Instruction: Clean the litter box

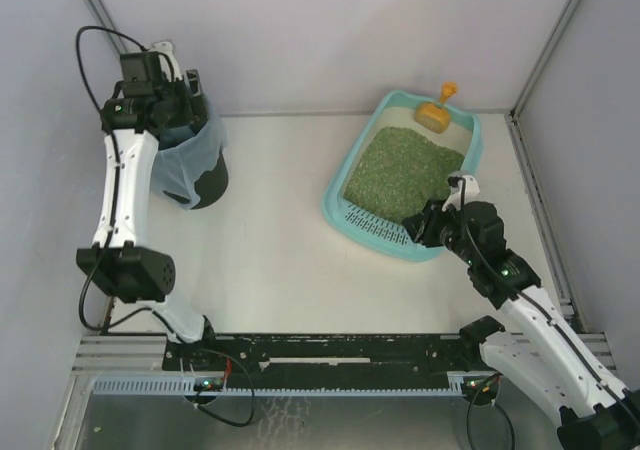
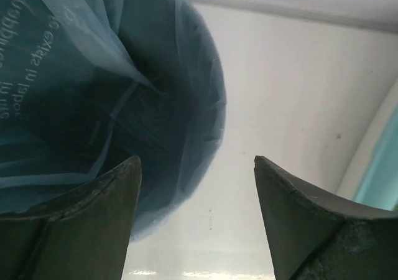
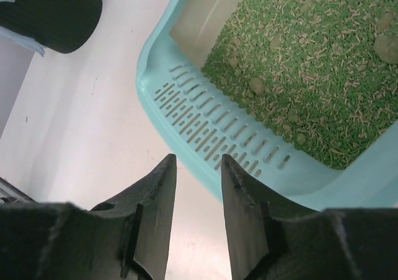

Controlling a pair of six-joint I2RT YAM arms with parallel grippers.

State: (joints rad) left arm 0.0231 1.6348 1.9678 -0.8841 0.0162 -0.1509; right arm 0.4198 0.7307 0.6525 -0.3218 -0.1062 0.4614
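**Litter box right of centre; both grippers empty**

From above, the litter box [image 1: 375,225] is seen right of centre, with an orange scoop [image 1: 436,116] at its far end. The left gripper [image 1: 185,100] is held over the blue-lined bin [image 1: 205,185]. In the left wrist view, its jaws are spread wide on nothing. In the right wrist view, the right gripper [image 3: 199,193] is seen at the box's grille, its jaws narrowly parted and empty.

Left wrist view: the bin [image 2: 155,106] runs off the left and top edges, its printed lettering [image 2: 15,56] cut short; the litter box [image 2: 385,162] is only a teal sliver at the right edge. Right wrist view: the box's far end lies outside the frame, and the pale lumps [image 3: 256,84] in it are round clumps of litter.
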